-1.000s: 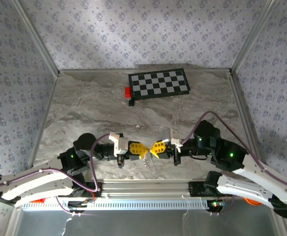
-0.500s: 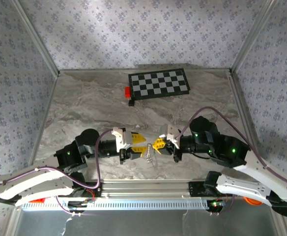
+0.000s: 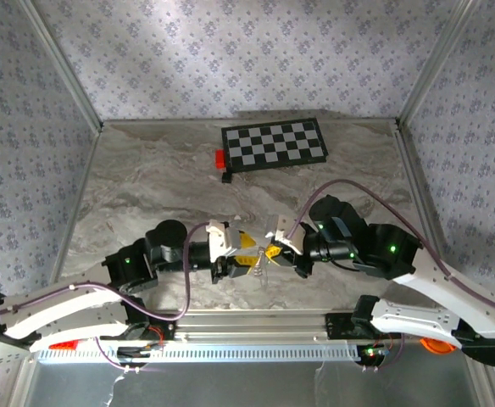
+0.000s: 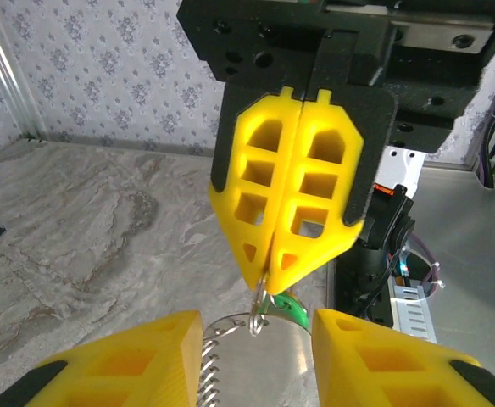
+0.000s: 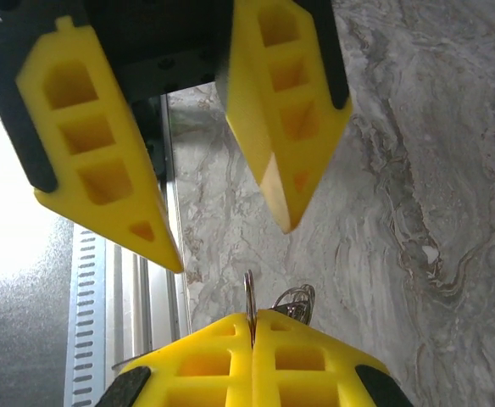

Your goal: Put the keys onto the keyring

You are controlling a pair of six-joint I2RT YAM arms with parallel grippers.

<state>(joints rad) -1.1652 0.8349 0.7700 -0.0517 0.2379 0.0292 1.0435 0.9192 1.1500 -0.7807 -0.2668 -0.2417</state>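
While the right gripper (image 4: 270, 273) pinches the keyring (image 5: 249, 295) tight, the left gripper (image 5: 230, 246) faces it with fingers parted.

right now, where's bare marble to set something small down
The marble table is bare from the red block out to its left edge, and in the band between the checkerboard and the left fingers and right fingers. Crowded: near-centre, where those fingers, left open, right shut, meet at the keyring.
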